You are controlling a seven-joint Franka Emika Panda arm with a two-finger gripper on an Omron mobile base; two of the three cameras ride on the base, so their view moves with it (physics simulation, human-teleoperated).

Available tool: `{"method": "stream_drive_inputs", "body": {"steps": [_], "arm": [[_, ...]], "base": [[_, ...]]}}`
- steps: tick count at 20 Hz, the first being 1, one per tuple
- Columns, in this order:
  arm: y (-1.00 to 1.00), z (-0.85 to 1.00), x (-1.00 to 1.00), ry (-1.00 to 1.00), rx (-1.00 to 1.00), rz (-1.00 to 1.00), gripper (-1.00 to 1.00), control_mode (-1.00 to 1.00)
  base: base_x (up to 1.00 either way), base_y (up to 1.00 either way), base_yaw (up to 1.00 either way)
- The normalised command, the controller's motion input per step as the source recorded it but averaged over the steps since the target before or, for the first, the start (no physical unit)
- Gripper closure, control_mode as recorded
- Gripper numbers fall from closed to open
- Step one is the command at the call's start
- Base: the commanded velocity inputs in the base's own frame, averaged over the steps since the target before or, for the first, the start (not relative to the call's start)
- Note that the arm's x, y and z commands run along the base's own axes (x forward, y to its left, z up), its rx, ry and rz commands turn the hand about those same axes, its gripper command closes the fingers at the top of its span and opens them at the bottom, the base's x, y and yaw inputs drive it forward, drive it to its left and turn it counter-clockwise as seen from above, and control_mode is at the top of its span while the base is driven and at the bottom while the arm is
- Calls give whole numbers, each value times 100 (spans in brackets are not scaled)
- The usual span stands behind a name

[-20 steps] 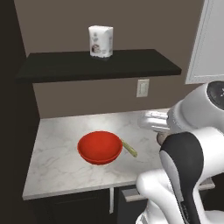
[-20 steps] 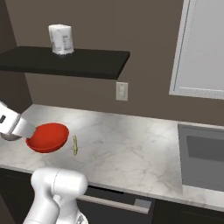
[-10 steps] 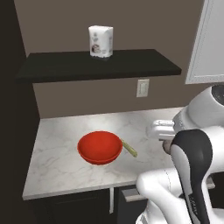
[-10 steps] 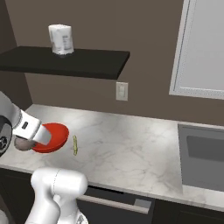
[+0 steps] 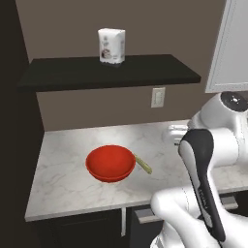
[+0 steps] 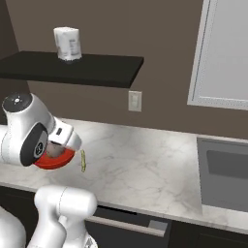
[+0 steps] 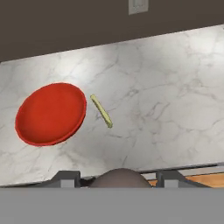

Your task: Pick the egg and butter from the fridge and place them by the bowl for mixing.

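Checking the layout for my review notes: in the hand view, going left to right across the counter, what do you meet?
bowl → butter, lying just right of the bowl, then bare marble counter to the right edge. At the bottom, between the fingertips, the gripper holds the egg.

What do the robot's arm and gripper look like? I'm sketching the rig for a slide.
The arm is glossy white, built of rounded, bulbous segments, with a long black panel down one link and dark grey round joint caps. No cables show. In the hand view, the gripper ends in two small dark grey, blocky finger tips.
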Motion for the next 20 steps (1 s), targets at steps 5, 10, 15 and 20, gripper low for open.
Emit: {"method": "stream_drive_inputs", "body": {"steps": [5, 10, 15, 20], "arm": [[-23, -38, 100, 1, 0, 0, 100, -100], [-3, -56, 80, 0, 0, 6, 100, -100], [1, -48, 43, 0, 0, 12, 100, -100], [1, -30, 52, 2, 0, 11, 100, -100]], "base": [[0, 0, 0], [0, 0, 0], [0, 0, 0], [0, 0, 0]]}}
